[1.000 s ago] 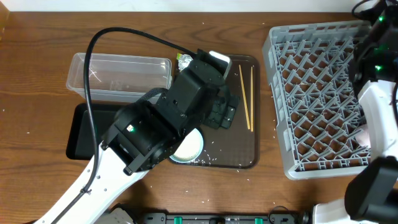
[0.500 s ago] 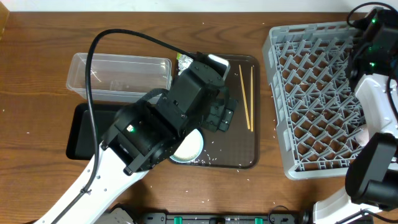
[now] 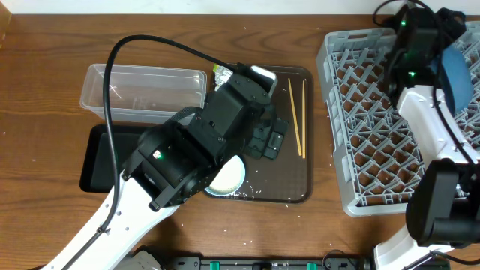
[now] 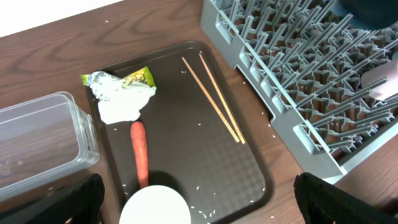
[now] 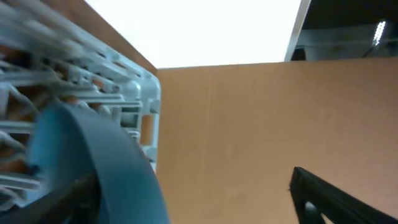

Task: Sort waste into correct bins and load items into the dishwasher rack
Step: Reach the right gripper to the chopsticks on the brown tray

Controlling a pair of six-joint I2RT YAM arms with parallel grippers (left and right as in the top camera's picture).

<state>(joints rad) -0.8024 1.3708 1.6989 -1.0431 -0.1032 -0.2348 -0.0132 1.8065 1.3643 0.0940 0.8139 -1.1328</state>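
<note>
A dark-blue plate [image 3: 454, 71] leans among the pegs at the far right of the grey dishwasher rack [image 3: 367, 112]. My right gripper [image 5: 193, 202] is open beside it, and the plate's rim [image 5: 106, 168] sits close to the left finger. My left gripper [image 4: 199, 208] hangs wide open over the brown serving tray [image 4: 249, 168], holding nothing. Below it lie the white bowl [image 4: 154, 206], the orange carrot stick [image 4: 139, 155], the crumpled wrapper [image 4: 121, 93], the two chopsticks [image 4: 214, 102] and scattered rice grains [image 4: 205, 213].
The clear tub [image 3: 142, 90] and the black tray [image 3: 94, 161] sit left of the serving tray, partly under my left arm [image 3: 187, 157]. A pale pink cup [image 4: 380, 86] lies in the rack. My right arm [image 3: 420, 112] stretches over the rack's right side.
My right gripper has opened and let go of the plate, which now rests in the rack. The right arm has swung toward the rack's far corner. The left arm has stayed put.
</note>
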